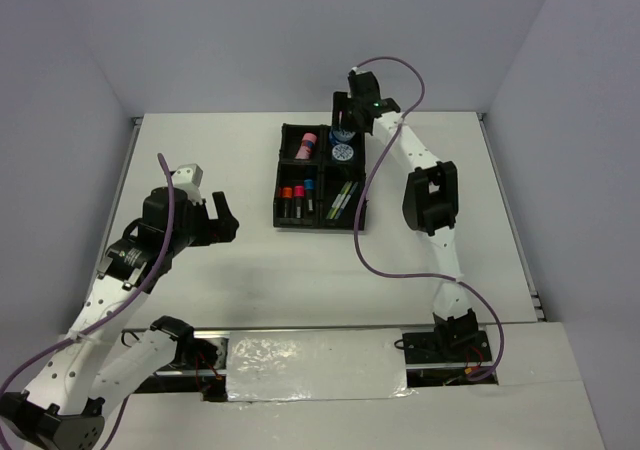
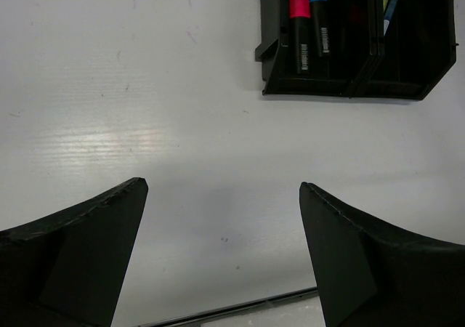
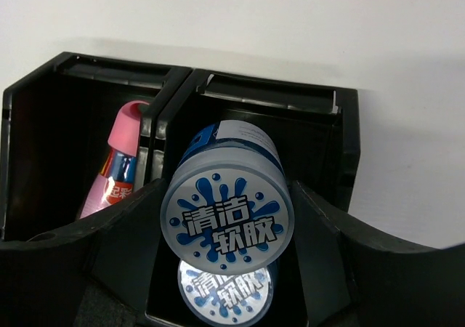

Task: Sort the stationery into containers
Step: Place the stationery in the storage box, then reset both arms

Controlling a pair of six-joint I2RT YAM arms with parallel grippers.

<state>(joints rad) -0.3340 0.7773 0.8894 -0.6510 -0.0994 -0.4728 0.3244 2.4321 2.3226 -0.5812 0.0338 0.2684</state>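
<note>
Now the tray [image 1: 298, 225] holds highlighters [image 1: 293, 198], pens [image 1: 343, 202], tube [image 1: 305, 145], jars of cleaning gel.

The top external camera looks down from above and behind the arm bases [image 1: 455, 332], far enough to take the whole table [image 1: 250, 270]; the left wrist camera looks down past its own fingers [image 2: 73, 254] from some height, the tray [image 2: 320, 87] at its upper right edge; the right wrist camera sits very near over the far compartments, a blue-white jar of cleaning gel filling its middle; all three views share the tray.
</note>
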